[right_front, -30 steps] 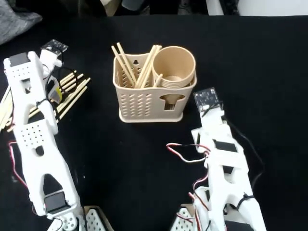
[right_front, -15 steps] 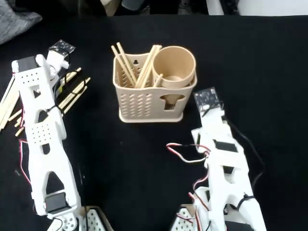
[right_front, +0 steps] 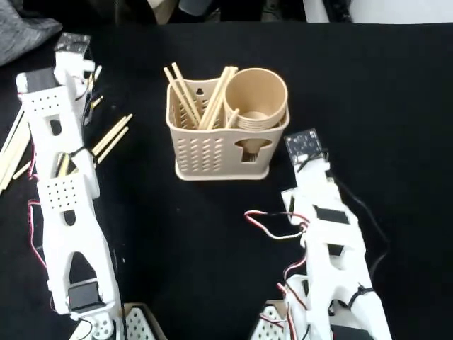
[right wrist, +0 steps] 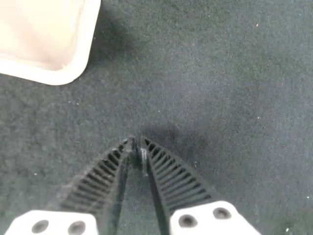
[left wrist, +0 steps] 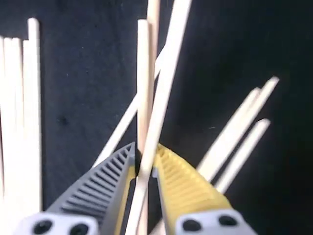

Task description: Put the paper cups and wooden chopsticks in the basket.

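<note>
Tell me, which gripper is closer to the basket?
Right. The right gripper sits just off a corner of the basket; the left gripper is well away to its other side, holding chopsticks.

Chopsticks (left wrist: pixel 143 73) sit in the left gripper (left wrist: pixel 145 156), loose chopsticks (left wrist: pixel 30 107) either side of it, basket (right_front: pixel 212 152) with cups (right_front: pixel 259 95) inside off to its right.

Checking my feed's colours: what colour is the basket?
Beige, with a perforated front wall; the basket shows best in the high view.

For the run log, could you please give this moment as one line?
left pincer: shut on pale wooden chopsticks | right pincer: shut, empty, beside beige plastic basket | tan paper cups: in basket
</note>
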Motion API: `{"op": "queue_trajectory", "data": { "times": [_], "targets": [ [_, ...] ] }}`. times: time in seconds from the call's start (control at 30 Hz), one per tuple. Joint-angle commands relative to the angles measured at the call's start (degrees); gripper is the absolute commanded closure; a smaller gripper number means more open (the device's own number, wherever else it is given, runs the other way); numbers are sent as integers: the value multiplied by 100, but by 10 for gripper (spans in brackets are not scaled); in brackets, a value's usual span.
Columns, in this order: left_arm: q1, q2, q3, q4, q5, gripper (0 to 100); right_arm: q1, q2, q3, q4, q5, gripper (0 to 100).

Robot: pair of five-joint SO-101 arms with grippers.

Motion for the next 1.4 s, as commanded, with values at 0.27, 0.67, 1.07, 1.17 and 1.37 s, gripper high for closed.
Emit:
{"op": "queue_trajectory", "data": {
  "times": [0.27, 0.67, 1.07, 1.17, 1.37],
  "targets": [
    [1007, -3754, 3653, 26, 1916, 971, 70, -145, -40, -70, 53, 986],
    [1807, -5899, 5684, -571, 1916, 971, 70, -145, -40, -62, 53, 986],
    [1842, -9204, 10018, -3596, 1881, 971, 70, -145, -40, -62, 53, 986],
    [1842, -10119, 10651, -3982, 1881, 971, 70, -145, -40, -62, 53, 986],
    [1868, -11490, 11222, -4501, 1916, 971, 70, -145, -40, -62, 53, 986]
  ]
}}
